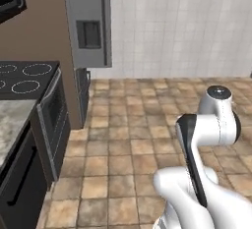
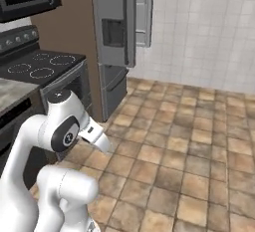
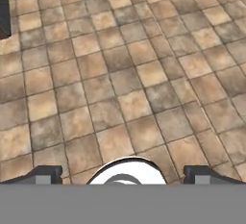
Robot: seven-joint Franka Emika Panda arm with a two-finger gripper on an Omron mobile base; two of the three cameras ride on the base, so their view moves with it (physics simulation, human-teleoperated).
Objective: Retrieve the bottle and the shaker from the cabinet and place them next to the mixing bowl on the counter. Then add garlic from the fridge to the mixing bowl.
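Above the tiled floor (image 3: 125,74) the gripper (image 3: 126,174) is hanging wide open, holding nothing; driving toward the fridge (image 2: 113,32) is risking clipping its open door

Grey fridge (image 1: 88,21), brown-tiled floor (image 1: 147,139)

A black stovetop (image 1: 24,78) with white-ringed burners tops a grey oven (image 1: 51,120) with a long grey door handle, standing against a brown wall panel (image 1: 42,31), while brown mottled floor tiles (image 3: 125,69) spread to a white tiled wall (image 1: 182,26) behind.
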